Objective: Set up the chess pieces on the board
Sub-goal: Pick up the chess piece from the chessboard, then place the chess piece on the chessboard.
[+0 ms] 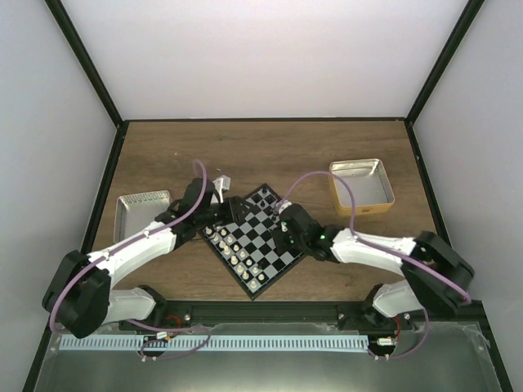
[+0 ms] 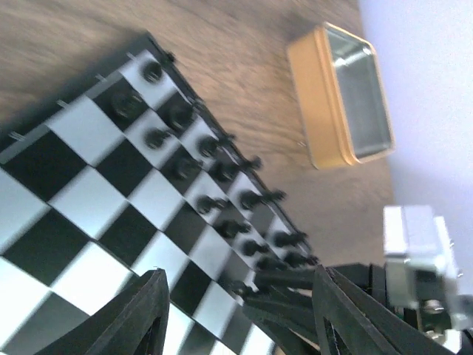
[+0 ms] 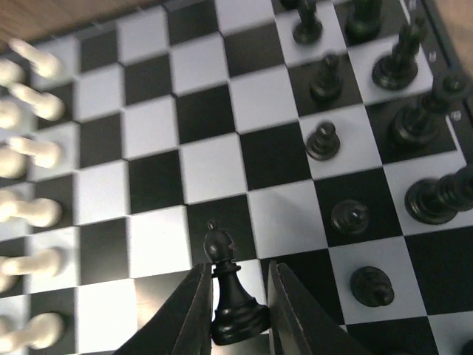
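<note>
The board (image 1: 270, 241) lies turned like a diamond at the table's middle. White pieces (image 1: 233, 249) line its lower-left edge and black pieces (image 1: 274, 200) its upper-right edge. My right gripper (image 1: 286, 229) is shut on a black bishop (image 3: 233, 288), held by its base and tipped, over the board (image 3: 214, 159) near the black rows (image 3: 414, 118); white pieces (image 3: 33, 159) show at the left. My left gripper (image 2: 236, 288) is open and empty above the board (image 2: 89, 133), facing the black pieces (image 2: 214, 170). In the top view it (image 1: 214, 214) hovers at the board's upper-left edge.
A silver metal tray (image 1: 140, 211) lies left of the board. A tan-rimmed tray (image 1: 361, 186) stands at the back right and also shows in the left wrist view (image 2: 340, 96). Dark frame posts bound the table's sides.
</note>
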Motion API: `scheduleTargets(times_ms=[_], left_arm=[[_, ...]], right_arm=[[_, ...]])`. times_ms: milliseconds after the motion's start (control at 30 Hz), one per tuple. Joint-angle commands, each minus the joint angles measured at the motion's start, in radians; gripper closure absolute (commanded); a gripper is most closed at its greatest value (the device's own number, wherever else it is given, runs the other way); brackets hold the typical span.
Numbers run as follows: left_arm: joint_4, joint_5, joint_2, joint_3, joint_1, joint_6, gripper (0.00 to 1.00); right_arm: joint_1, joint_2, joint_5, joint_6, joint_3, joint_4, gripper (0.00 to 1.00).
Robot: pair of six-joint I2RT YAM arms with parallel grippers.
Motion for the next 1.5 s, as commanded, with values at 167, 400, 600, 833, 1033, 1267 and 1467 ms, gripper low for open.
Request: scheduleTargets(times_ms=[167, 400, 600, 833, 1033, 1267, 1467], left_arm=[[0.330, 0.393, 0.012, -0.074, 0.003, -0.195, 0.44], [0.452, 0.481, 0.043, -0.116, -0.006, -0.255, 0.45], [0.484, 0.495, 0.075, -0.110, -0.014, -0.273, 0.54], [0.502, 0.523, 0.115, -0.092, -0.032, -0.278, 0.74], [0.502, 0.531, 0.115, -0.091, -0.036, -0.274, 0.95], [0.381, 0.427, 0.095, -0.053, -0.036, -0.160, 0.96], [0.087, 0.181, 0.132, 0.076, -0.068, 0.087, 0.96]], right_arm=[[0.011, -0.255, -0.096, -0.008, -0.137, 0.295, 0.87], [0.010, -0.343, -0.123, 0.005, -0.188, 0.375, 0.87], [0.010, -0.372, -0.133, 0.005, -0.200, 0.399, 0.87], [0.010, -0.377, -0.137, 0.006, -0.204, 0.396, 0.87], [0.010, -0.379, -0.115, 0.013, -0.203, 0.383, 0.86], [0.010, -0.419, 0.035, 0.090, -0.187, 0.267, 0.50], [0.005, -0.509, 0.344, 0.244, -0.173, 0.087, 0.34]])
